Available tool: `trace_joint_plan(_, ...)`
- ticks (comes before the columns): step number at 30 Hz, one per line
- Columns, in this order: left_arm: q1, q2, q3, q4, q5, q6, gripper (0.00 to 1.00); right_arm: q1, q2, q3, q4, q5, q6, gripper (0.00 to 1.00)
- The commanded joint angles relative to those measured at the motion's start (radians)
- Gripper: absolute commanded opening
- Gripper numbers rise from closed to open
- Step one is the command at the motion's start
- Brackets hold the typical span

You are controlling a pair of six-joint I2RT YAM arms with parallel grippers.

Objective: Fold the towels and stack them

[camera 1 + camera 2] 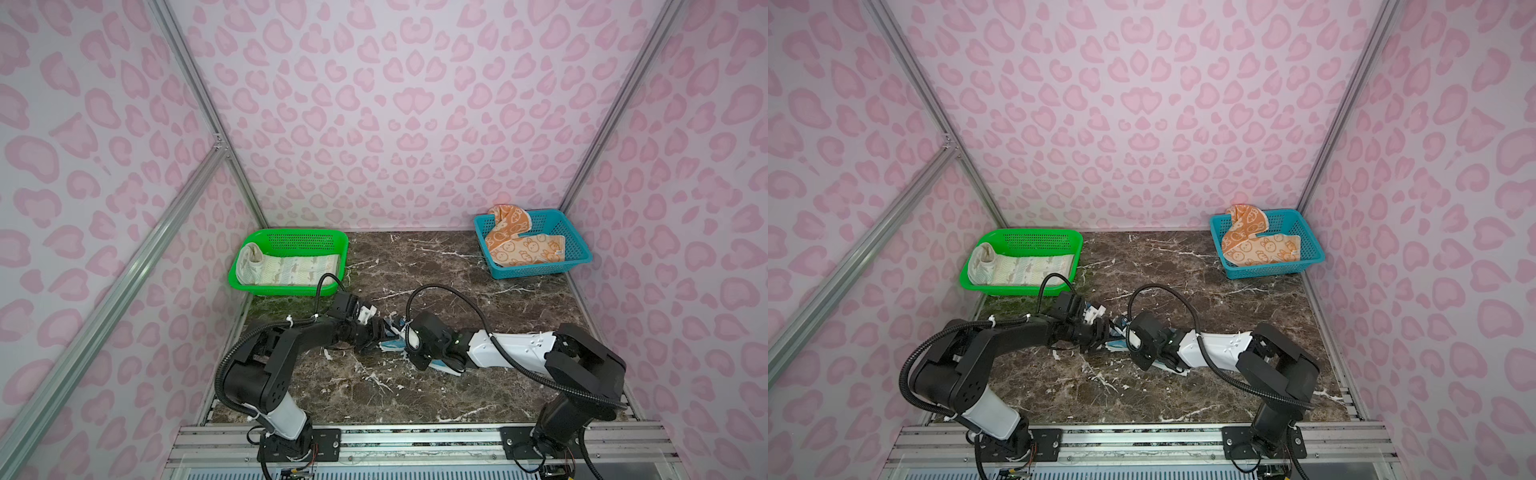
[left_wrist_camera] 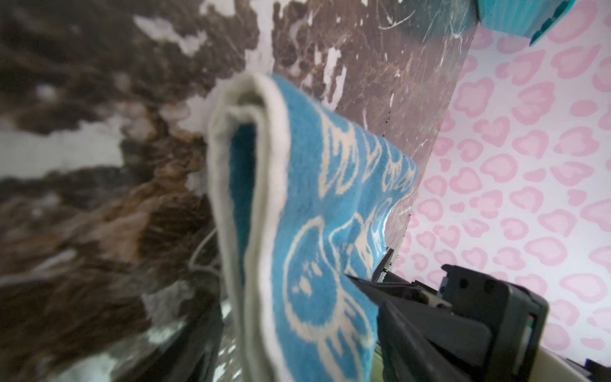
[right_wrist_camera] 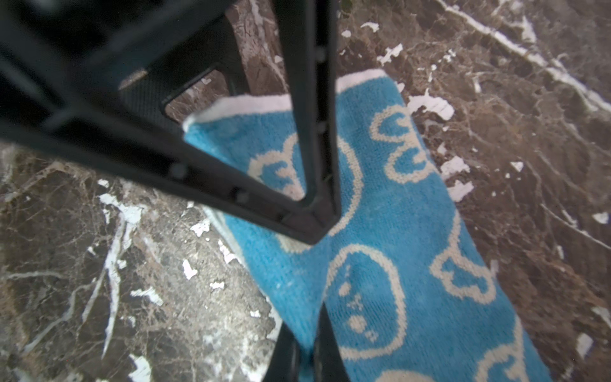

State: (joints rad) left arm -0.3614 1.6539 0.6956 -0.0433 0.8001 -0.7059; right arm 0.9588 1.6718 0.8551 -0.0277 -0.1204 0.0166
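Blue towel (image 1: 392,346) mostly hidden (top views).

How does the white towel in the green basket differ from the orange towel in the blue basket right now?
The white towel lies mostly flat in the green basket, one end bunched up; the orange towel is crumpled, one end riding up the back rim of the blue basket. The white towel has pale chevron bands; the orange towel has white bunnies. Both sit in baskets.
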Motion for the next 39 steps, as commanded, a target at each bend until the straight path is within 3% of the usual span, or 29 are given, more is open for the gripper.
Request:
trace_joint_plan(1,-0.003,0.029,0.013,-0.005,-0.039,-0.005,0.73,0.006,0.003,-0.004,0.033,-0.001,-0.007,0.00)
trace_joint_plan(10,-0.011,0.076,0.054,-0.019,-0.047,0.001,0.51,0.013,-0.009,-0.021,0.068,0.003,0.008,0.00)
trace_joint_plan(12,-0.010,0.077,0.059,-0.022,-0.050,0.001,0.46,0.020,-0.018,-0.036,0.087,0.008,0.009,0.08)
trace_joint_plan(17,-0.010,0.089,0.084,-0.053,-0.062,0.030,0.30,0.040,-0.054,-0.057,0.119,0.058,0.020,0.42)
trace_joint_plan(20,-0.010,0.096,0.098,-0.063,-0.061,0.031,0.04,0.047,-0.081,-0.070,0.133,0.103,0.036,0.53)
trace_joint_plan(28,-0.011,0.076,0.168,-0.133,-0.077,0.089,0.03,0.044,-0.190,-0.107,0.163,0.258,0.081,0.64)
trace_joint_plan(33,-0.011,0.050,0.268,-0.233,-0.106,0.161,0.03,0.028,-0.252,-0.122,0.174,0.278,0.124,0.67)
trace_joint_plan(36,-0.011,0.037,0.341,-0.300,-0.127,0.217,0.03,0.016,-0.284,-0.121,0.169,0.284,0.142,0.89)
trace_joint_plan(39,-0.008,0.036,0.437,-0.390,-0.153,0.296,0.03,0.008,-0.318,-0.113,0.158,0.346,0.170,0.99)
